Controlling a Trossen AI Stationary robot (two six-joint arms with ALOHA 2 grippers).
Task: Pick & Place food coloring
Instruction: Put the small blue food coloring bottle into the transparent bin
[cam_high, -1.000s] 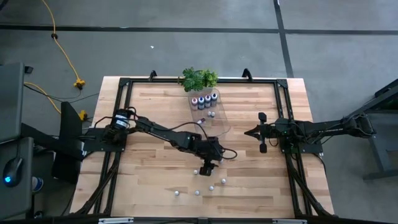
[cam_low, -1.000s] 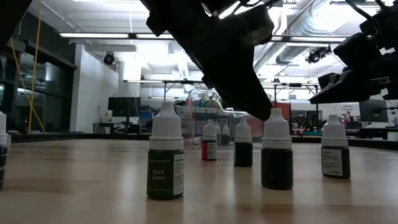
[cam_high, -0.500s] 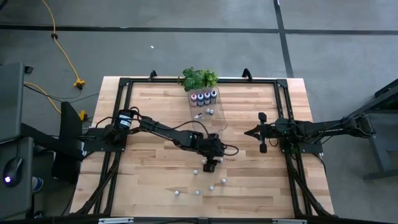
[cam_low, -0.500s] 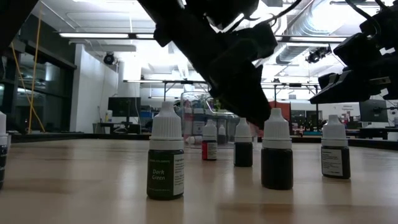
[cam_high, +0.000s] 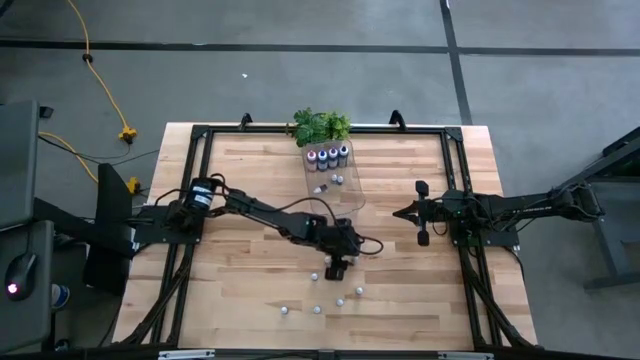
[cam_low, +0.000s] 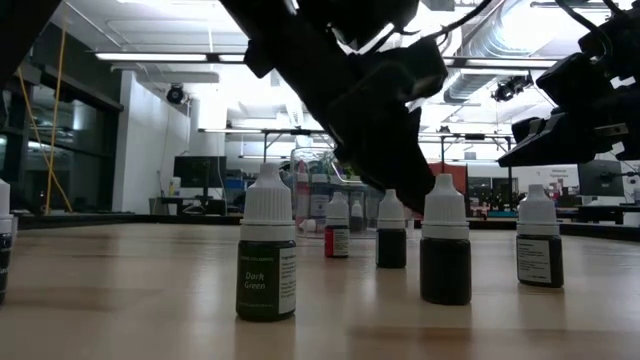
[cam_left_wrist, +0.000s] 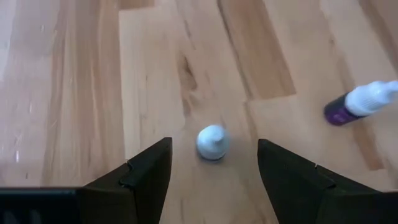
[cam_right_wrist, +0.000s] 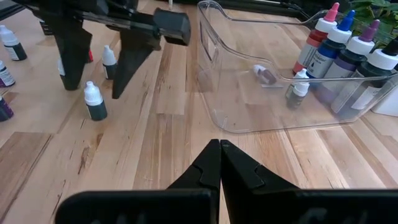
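Note:
My left gripper (cam_high: 338, 265) hangs open over the table's middle, fingers pointing down. In the left wrist view (cam_left_wrist: 213, 148) its fingers stand on either side of a small white-capped food coloring bottle (cam_left_wrist: 212, 142) that stands upright on the wood, with a gap on each side. Several more small bottles (cam_high: 340, 300) stand nearer the near edge. Another, purple one (cam_left_wrist: 357, 104) stands close by. Four bigger bottles with coloured tops (cam_high: 328, 156) stand in the clear tray (cam_high: 345, 195). My right gripper (cam_right_wrist: 219, 145) is shut and waits at the table's right.
The clear tray (cam_right_wrist: 249, 118) also holds three small bottles (cam_right_wrist: 300, 84), one of them lying down. A green plant (cam_high: 320, 126) stands at the far edge behind the tray. In the low view a row of small bottles, one labelled Dark Green (cam_low: 268, 250), stands on the near part of the table.
My left gripper has hardly moved, staying open. The bottles on the table have stayed where they were.

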